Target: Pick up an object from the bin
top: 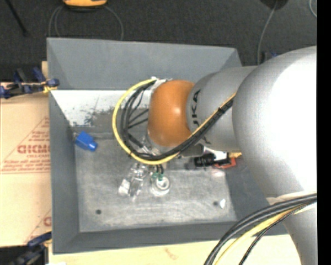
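arm [265,109]: big grey KUKA body, comes in from the right and covers the bin's right side.
bin [143,65]: grey metal, sloped walls, scuffed floor. A few loose things lie well apart, no heap.
orange cover [168,112]: on the wrist, above mid-bin, pointing down toward the floor.
cable loop [117,127]: yellow and black, curls round the left of the orange cover and under it.
tool [133,182]: silvery, low over the floor at mid-bin, just below the cover. Cannot tell whether it is wide or narrow, and nothing is seen held in it.
black-and-red thing [209,160]: long and thin, lies by the right wall partly under the arm. Kind unclear.
blue block [85,142]: small and stubby, on the left of the floor near the back wall, well apart from the tool.
round pale piece [160,187]: small, with a green bit on top, on the floor just right of the tool and nearest to it. Cannot tell if they touch.
pale scrap [222,204]: tiny, in the front right corner of the floor.
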Robot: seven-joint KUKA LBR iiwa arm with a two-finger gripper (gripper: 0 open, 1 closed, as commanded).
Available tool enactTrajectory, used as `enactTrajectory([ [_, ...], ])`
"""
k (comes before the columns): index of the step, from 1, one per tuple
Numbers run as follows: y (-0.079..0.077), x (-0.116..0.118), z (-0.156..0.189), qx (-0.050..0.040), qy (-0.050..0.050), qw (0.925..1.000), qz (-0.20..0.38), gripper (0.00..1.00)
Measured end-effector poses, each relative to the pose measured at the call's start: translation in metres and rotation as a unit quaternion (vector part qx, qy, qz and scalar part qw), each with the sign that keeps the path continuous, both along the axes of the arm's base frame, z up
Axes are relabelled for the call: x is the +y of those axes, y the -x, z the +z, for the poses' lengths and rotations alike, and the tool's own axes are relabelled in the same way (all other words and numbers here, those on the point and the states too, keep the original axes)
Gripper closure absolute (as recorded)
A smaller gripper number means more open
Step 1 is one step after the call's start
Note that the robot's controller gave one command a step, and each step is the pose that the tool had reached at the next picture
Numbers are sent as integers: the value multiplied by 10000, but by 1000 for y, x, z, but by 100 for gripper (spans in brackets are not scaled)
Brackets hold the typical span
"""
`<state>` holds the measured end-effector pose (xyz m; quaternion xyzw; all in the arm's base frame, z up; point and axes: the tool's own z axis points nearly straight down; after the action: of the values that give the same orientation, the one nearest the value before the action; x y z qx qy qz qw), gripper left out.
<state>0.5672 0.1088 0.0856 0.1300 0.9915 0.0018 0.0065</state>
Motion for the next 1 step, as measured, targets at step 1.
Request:
enactTrajectory([
  [1, -4, -14, -1, 11, -90, 9995, -296, 0],
])
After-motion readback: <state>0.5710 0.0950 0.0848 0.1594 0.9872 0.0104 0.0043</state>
